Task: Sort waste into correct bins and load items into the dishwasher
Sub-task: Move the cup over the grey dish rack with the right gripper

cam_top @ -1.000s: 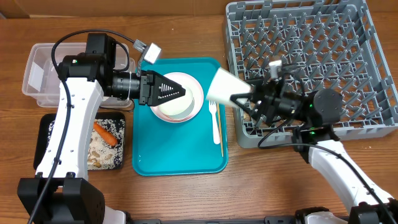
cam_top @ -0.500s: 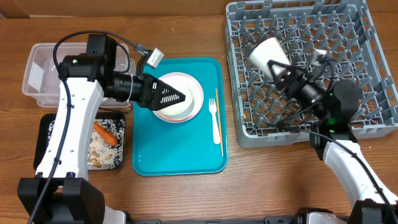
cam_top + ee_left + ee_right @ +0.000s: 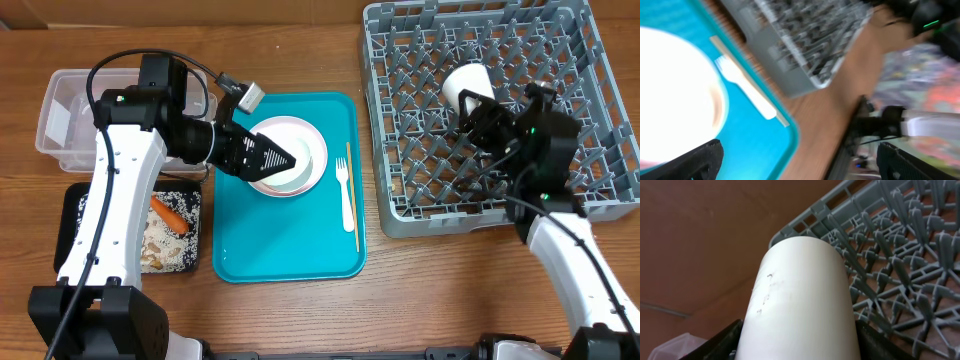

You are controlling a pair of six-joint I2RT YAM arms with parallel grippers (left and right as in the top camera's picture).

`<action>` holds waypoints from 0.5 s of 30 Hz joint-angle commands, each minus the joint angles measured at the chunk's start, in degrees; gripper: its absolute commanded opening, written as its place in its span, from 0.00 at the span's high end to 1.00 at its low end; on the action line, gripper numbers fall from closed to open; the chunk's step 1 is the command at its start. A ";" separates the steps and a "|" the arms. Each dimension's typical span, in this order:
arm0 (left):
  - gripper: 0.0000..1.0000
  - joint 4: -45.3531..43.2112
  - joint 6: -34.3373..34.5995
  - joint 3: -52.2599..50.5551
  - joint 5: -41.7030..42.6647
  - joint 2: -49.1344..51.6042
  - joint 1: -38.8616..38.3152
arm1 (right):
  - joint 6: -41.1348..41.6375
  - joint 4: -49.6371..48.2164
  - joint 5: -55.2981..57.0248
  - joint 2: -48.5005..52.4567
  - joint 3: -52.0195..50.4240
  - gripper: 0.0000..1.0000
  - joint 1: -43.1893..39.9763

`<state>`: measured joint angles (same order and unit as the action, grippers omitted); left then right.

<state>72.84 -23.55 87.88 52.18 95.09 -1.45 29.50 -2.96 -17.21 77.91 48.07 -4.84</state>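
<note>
One white cup, lengthwise along right claw

Fork on tray, left of rack

white cup tilted, mouth toward upper left, over upper-middle pegs of grey dish rack. round pale plate on upper part of teal tray. white fork and thin wooden stick lie side by side to its right. orange carrot and beige scraps in black tray. clear tub just beside it.

Left claw wide, right claw gripping
</note>
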 commanded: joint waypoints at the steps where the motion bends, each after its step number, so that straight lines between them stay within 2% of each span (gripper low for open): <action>1: 0.00 0.00 -0.02 0.74 -14.14 -0.70 0.26 | -7.45 5.88 1.90 -0.46 9.77 0.56 -0.07; 5: 0.00 -0.04 -0.02 0.74 -30.88 -0.70 0.26 | -10.62 18.47 4.72 -0.39 20.37 0.56 -0.07; 9: 0.00 -0.04 -0.02 0.74 -42.36 -0.70 0.26 | -12.00 31.91 5.25 0.35 29.35 0.56 -0.07; 12: 0.00 -0.04 -0.02 0.74 -45.79 -0.70 0.26 | -13.31 42.07 6.10 1.40 34.67 0.57 -0.07; 15: 0.00 -0.04 -0.02 0.74 -45.77 -0.70 0.26 | -14.62 49.22 8.70 2.71 37.99 0.56 -0.07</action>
<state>72.84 -23.55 87.88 11.62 95.09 -1.45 17.45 43.62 -11.68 78.78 82.74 -4.84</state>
